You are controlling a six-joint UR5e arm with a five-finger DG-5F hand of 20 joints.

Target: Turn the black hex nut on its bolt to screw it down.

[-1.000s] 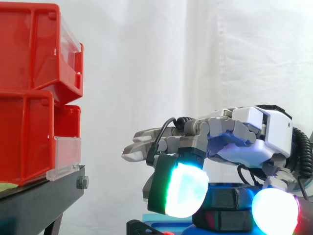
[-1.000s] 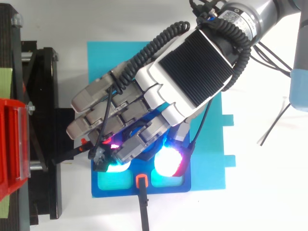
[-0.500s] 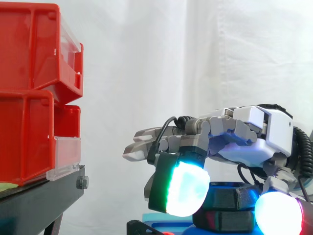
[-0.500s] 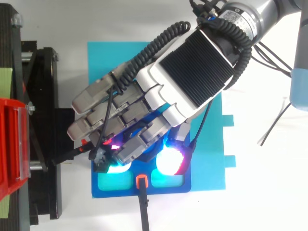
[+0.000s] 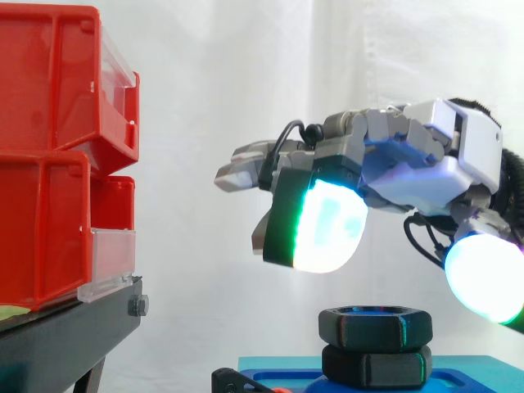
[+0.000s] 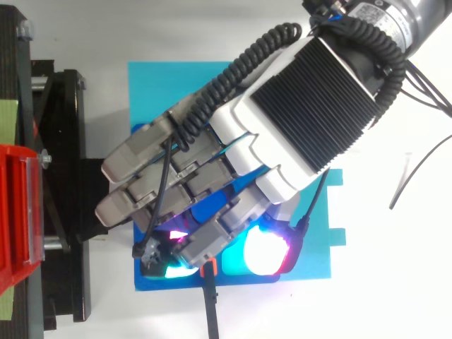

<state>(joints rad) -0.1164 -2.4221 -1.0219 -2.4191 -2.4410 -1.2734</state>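
Hand hangs loose, fingers relaxed, gripping nothing, white curtain behind and red bins on a black stand off left. Black nut sits on a blue base on the white table, right below the hand, clear gap between

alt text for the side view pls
A white and grey robot hand with glowing fingertip pads hovers open above a black hex nut, not touching it. The nut sits on a second black hexagonal piece on a blue base. Stacked red plastic bins on a black stand are at left, before a white curtain.
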